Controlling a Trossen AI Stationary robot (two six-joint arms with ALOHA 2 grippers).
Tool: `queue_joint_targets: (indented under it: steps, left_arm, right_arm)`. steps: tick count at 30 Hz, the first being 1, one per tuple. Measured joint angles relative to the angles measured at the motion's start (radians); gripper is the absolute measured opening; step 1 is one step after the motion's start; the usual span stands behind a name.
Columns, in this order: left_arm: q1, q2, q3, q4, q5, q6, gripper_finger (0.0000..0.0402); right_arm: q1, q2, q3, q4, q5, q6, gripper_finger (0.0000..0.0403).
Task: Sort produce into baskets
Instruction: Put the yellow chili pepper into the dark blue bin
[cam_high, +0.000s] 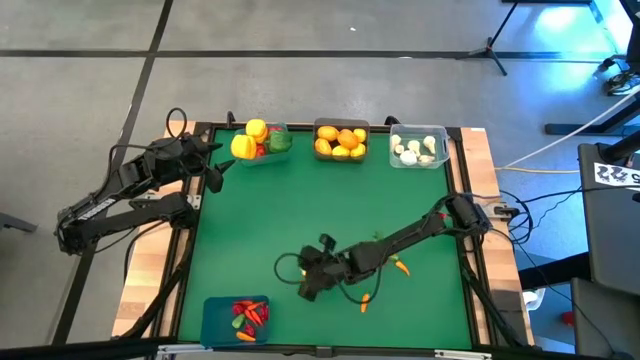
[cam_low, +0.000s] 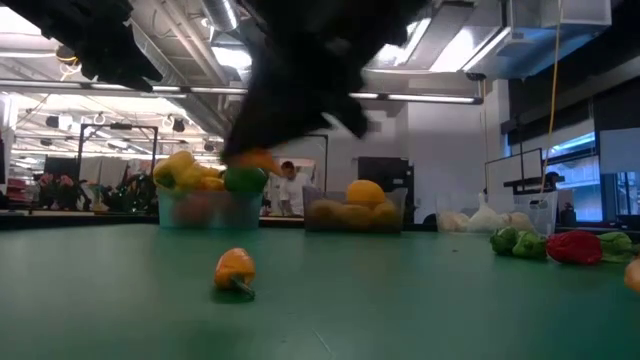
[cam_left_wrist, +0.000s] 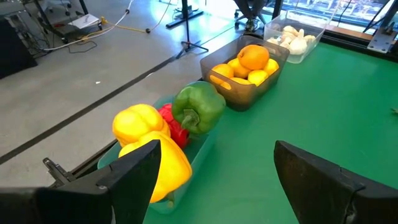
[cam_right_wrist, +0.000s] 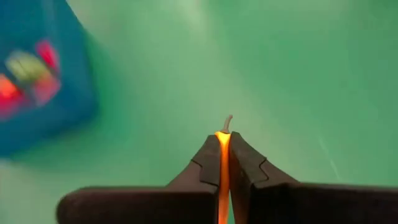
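The right end effector (cam_right_wrist: 224, 163) is clenched on a thin orange chilli (cam_right_wrist: 223, 180), hanging over the green surface (cam_high: 300, 200) just beside the blue basket (cam_high: 216, 313) of red chillies. Two more orange pieces lie on the surface a little beyond it, away from the blue basket. Far from the blue basket, along the opposite edge, sit the teal basket (cam_high: 262, 152) of peppers, the grey basket (cam_high: 341, 154) of oranges and lemons, and the clear basket (cam_high: 417, 160) of garlic. The left end effector (cam_left_wrist: 214, 180) waits released beside the teal basket.
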Motion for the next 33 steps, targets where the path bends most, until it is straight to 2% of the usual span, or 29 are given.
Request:
queue_joint_targets:
  steps: [4, 8, 13, 17, 20, 26, 29, 33]
  left_arm:
    - [0.0, 0.0, 0.0, 0.0, 0.0, 0.0, 0.0308]
    - [0.0, 0.0, 0.0, 0.0, 0.0, -0.001, 0.0308]
    - [0.0, 0.0, 0.0, 0.0, 0.0, -0.001, 0.0308]
    - [0.0, 0.0, 0.0, 0.0, 0.0, -0.001, 0.0308]
    - [0.0, 0.0, 0.0, 0.0, -0.001, -0.002, 0.0308]
    - [0.0, 0.0, 0.0, 0.0, -0.001, -0.002, 0.0308]
    - [0.0, 0.0, 0.0, 0.0, -0.001, -0.002, 0.0308]
    - [0.0, 0.0, 0.0, 0.0, -0.001, -0.002, 0.0308]
  right_arm:
    - [-0.048, 0.012, 0.002, 0.267, -0.047, -0.084, 0.0007]
    - [-0.09, 0.045, 0.002, 0.54, -0.117, -0.092, 0.001]
    - [-0.105, 0.068, 0.002, 0.759, -0.176, -0.098, 0.0011]
    - [-0.085, 0.115, 0.096, 0.74, -0.236, -0.146, 0.0011]
    - [-0.07, 0.194, 0.254, 0.686, -0.291, -0.212, 0.0011]
    - [-0.052, 0.364, 0.562, 0.453, -0.322, -0.299, 0.0011]
    - [-0.052, 0.428, 0.638, 0.419, -0.356, -0.305, 0.0011]
    - [-0.043, 0.483, 0.655, 0.414, -0.367, -0.3, 0.0011]
